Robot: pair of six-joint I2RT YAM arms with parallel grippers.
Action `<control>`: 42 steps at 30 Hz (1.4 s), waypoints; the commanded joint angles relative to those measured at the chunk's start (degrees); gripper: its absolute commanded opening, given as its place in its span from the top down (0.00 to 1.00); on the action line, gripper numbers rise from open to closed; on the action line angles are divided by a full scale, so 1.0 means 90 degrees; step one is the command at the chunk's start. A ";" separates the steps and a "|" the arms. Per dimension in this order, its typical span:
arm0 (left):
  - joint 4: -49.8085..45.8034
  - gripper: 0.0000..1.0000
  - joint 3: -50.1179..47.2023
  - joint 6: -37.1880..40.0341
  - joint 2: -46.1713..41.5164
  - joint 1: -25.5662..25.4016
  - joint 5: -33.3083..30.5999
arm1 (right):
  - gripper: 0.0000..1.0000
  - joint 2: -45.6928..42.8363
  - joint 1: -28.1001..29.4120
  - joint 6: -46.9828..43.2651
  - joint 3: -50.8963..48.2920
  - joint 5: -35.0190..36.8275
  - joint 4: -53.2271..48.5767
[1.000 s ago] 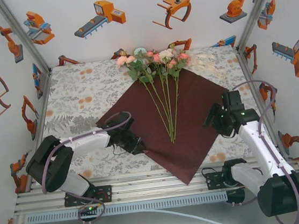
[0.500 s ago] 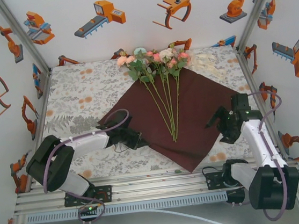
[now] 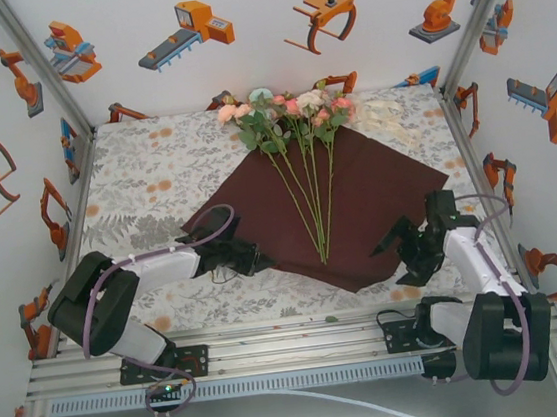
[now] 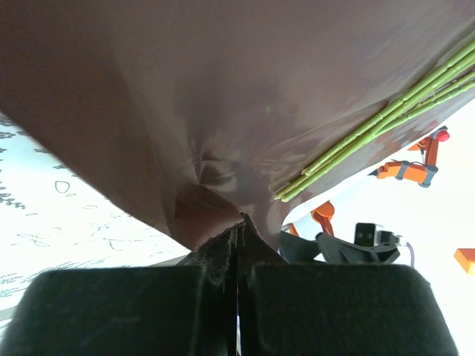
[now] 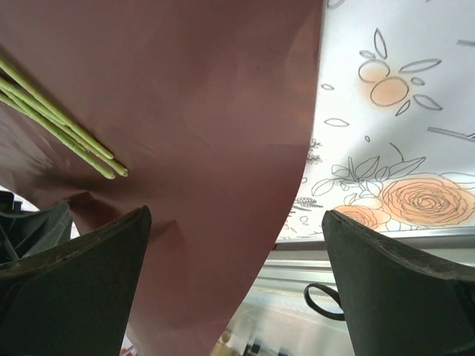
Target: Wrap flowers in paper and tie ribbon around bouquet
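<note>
**Layout.** The paper point(image 3: 377, 192) lies as a diamond on the patterned worktop point(image 3: 144, 173). The flowers point(image 3: 293, 116) rest along its middle line, with the blooms past the 12 o'clock corner and the stem ends pointing toward 6 o'clock. This placement suits a cone wrap, as both side flaps can fold over the stems. A pale bundle, probably the ribbon point(image 3: 385, 116), sits at the sheet's 1 o'clock, clear of the folding.

**Left gripper** point(image 3: 252, 261). It is at the sheet's 8 o'clock edge. The wrist view shows the jaws clenched on a pinch of paper point(image 4: 223, 96), which puckers at the bite and rises off the worktop. The grip looks meant to lift this flap toward the stems.

**Right gripper** point(image 3: 405, 251). It is at the sheet's 4 o'clock edge, with the jaws released and spread wide. The paper edge point(image 5: 223, 111) runs between them but is not gripped. The gripper appears to be lining up to take that side.

**Assessment.** The wrap is at an early stage and the tying has not started. The main risk is that the stems point(image 5: 63, 126) roll if either flap is pulled unevenly.
</note>
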 commanded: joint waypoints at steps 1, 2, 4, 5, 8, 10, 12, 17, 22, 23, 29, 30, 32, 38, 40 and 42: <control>0.0239 1.00 -0.0121 -0.0341 0.0039 0.0055 0.0010 | 0.13 -0.0034 -0.0015 0.0336 -0.0271 -0.0315 0.0014; 0.0242 1.00 -0.0129 -0.0356 0.0027 0.0053 -0.0014 | 0.13 -0.0055 0.0000 0.0429 -0.0349 -0.0327 0.0070; 0.0229 1.00 -0.0154 -0.0396 0.0002 0.0059 -0.0017 | 0.14 -0.0036 0.0050 0.0605 -0.0467 -0.0308 0.0188; 0.0218 1.00 -0.0172 -0.0406 -0.0012 0.0064 -0.0020 | 0.15 -0.0010 0.0060 0.0704 -0.0490 -0.0325 0.0256; 0.0199 1.00 -0.0219 -0.0427 -0.0081 0.0073 -0.0045 | 0.27 -0.0026 0.0111 0.1198 -0.0621 -0.0518 0.0696; 0.0176 1.00 -0.0241 -0.0412 -0.0121 0.0084 -0.0045 | 0.39 -0.0138 0.0129 0.1527 -0.0620 -0.0533 0.0849; 0.0160 1.00 -0.0251 -0.0367 -0.0154 0.0085 -0.0061 | 0.58 -0.0290 0.0135 0.1735 -0.0537 -0.0500 0.0878; 0.0133 0.89 -0.0153 0.0085 -0.0303 0.0148 -0.0158 | 1.00 -0.0573 0.0141 0.2363 -0.0419 -0.0536 0.0903; -0.1135 0.56 0.0980 0.3379 -0.0877 0.0214 -0.0755 | 1.00 -0.0517 0.0145 0.2954 -0.0549 -0.0577 0.1313; -0.1561 0.53 0.1316 0.4242 -0.1014 0.0122 -0.0960 | 1.00 -0.0441 0.0151 0.2961 -0.0508 -0.0531 0.1297; -0.2165 0.48 0.2013 0.7925 -0.2180 -0.0465 -0.0995 | 1.00 0.0493 0.0165 0.2951 -0.0026 -0.0328 0.1097; -0.1962 0.47 0.1904 0.8288 -0.2406 -0.0529 -0.0658 | 1.00 0.0693 0.0165 0.2935 0.0090 -0.0340 0.1078; -0.1510 0.45 0.1638 0.8864 -0.2792 -0.0728 -0.0178 | 1.00 0.0993 0.0186 0.2819 0.0290 -0.0381 0.1118; -0.1176 0.32 0.1588 0.9974 -0.2836 -0.1395 0.0295 | 1.00 0.1421 0.0193 0.2745 0.0665 -0.0262 0.1100; -0.1017 0.29 0.1662 1.0112 -0.2562 -0.1556 0.0285 | 1.00 0.1556 0.0207 0.2746 0.0749 -0.0235 0.1105; -0.0723 0.29 0.1663 1.0186 -0.2214 -0.1659 0.0045 | 1.00 0.1714 0.0230 0.2746 0.0831 -0.0292 0.1182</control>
